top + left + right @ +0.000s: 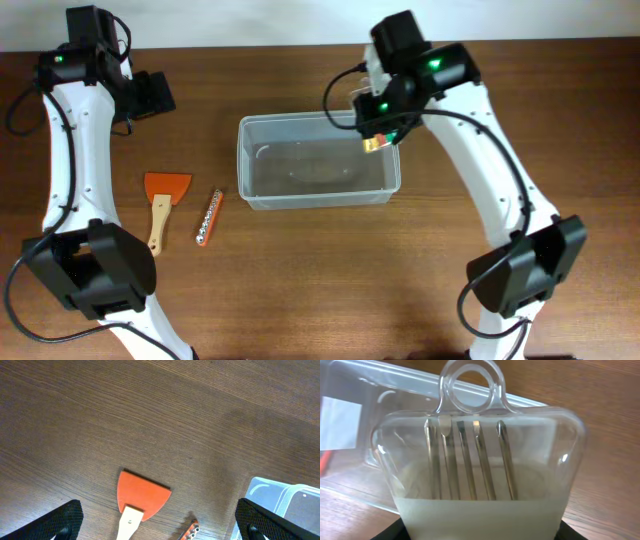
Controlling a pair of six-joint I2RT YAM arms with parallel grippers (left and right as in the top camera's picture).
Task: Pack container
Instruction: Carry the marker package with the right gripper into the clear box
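Observation:
The clear container (pixel 320 200) stands at the table's middle, nothing resting in it; it also shows in the left wrist view (pixel 295 500) and the right wrist view (pixel 350 420). My right gripper (pixel 385 115) is shut on a clear plastic case of several metal bits (pixel 480 460) with a hang ring on top, and holds it over the container's far right corner. The case hides the jaws (pixel 480 532) in the right wrist view. My left gripper (pixel 150 95) is open and empty above the table at the far left, its fingers (pixel 160 525) spread wide.
An orange scraper with a wooden handle (pixel 165 190) lies left of the container, also in the left wrist view (pixel 142 492). An orange bit holder strip (pixel 208 217) lies between the scraper and the container, and shows partly in the left wrist view (pixel 190 531).

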